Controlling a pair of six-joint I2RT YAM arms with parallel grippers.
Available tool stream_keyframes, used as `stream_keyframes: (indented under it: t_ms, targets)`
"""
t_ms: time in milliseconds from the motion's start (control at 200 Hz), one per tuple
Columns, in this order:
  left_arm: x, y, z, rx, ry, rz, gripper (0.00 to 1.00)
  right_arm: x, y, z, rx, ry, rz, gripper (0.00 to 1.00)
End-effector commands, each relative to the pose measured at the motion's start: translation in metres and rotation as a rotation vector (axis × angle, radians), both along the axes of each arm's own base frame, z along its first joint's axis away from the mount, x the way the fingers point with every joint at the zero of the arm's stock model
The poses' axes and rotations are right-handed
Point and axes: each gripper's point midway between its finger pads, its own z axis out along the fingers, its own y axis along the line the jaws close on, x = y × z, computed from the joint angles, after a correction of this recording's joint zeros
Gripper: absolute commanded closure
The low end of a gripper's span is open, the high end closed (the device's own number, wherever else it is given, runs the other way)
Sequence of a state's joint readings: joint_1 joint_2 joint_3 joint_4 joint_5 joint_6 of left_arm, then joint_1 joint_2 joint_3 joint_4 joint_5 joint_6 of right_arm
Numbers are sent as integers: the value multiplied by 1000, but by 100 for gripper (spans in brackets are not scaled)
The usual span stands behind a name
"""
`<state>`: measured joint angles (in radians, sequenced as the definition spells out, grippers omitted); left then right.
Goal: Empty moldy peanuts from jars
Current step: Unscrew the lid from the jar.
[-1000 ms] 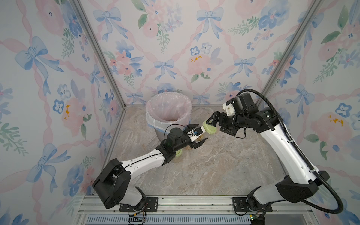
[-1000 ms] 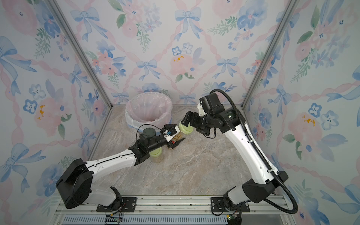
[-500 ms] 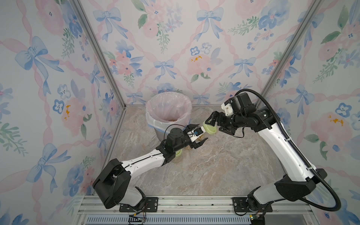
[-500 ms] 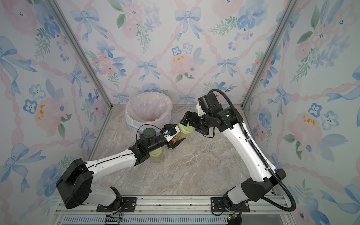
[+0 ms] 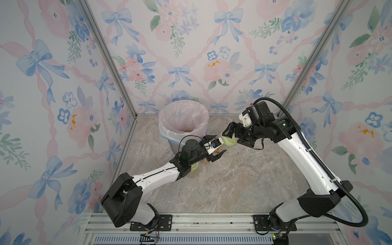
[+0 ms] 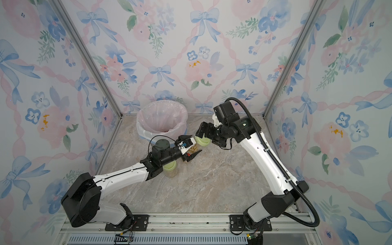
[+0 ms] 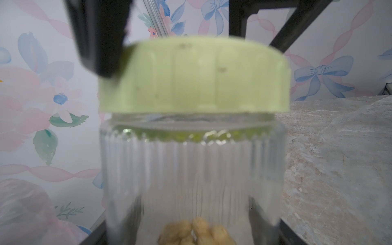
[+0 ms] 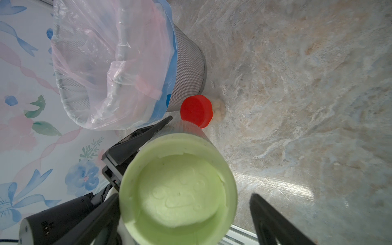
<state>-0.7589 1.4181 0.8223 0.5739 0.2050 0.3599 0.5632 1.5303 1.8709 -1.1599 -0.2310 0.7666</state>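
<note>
Left gripper (image 5: 217,144) was clamped on jar (image 7: 191,180) holding peanuts (image 7: 197,231). Right gripper (image 8: 183,196) stood, jaws apart, around its green lid (image 7: 195,76).

White shells and black joints cover my left arm (image 5: 154,175) and right arm (image 5: 303,163); left pincer (image 5: 216,145) and right pincer (image 5: 234,139) are black. A ribbed black hose (image 5: 271,99) follows the right.

clear ribbed jar (image 7: 191,169), matt green plastic lid (image 7: 195,78); metal-mesh bin (image 8: 186,70), glossy thin liner (image 8: 106,63).
</note>
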Motion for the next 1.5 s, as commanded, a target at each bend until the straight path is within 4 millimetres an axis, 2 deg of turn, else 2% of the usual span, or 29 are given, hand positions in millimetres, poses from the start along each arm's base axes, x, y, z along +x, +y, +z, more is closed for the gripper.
stream_keyframes:
  t_ms: [0, 565, 830, 995, 1165, 1260, 1285, 1495]
  targets:
    - [-1, -2, 30, -62, -83, -5, 94, -1, 9, -7, -8, 9, 35, 4]
    - [-1, -2, 30, -62, -81, -3, 94, 1, 16, -8, -15, 5, 60, 8]
    - [-2, -1, 30, -62, -82, -3, 95, 3, 16, -5, -43, -7, 91, 18]
    - [-6, -4, 29, -62, -79, -31, 96, 7, 14, 0, -81, -67, 168, 23]
    - [-11, -8, 26, -61, -62, -73, 96, 9, 10, 5, -105, -81, 209, 24]
    - [-13, -10, 25, -57, -56, -83, 96, 9, 8, 15, -104, -103, 201, 24]
    - [-12, -10, 24, -56, -55, -81, 96, 15, 10, 7, -114, -85, 199, 24]
    - [-15, -10, 23, -49, -49, -95, 96, 22, 15, 13, -109, -111, 212, 24]
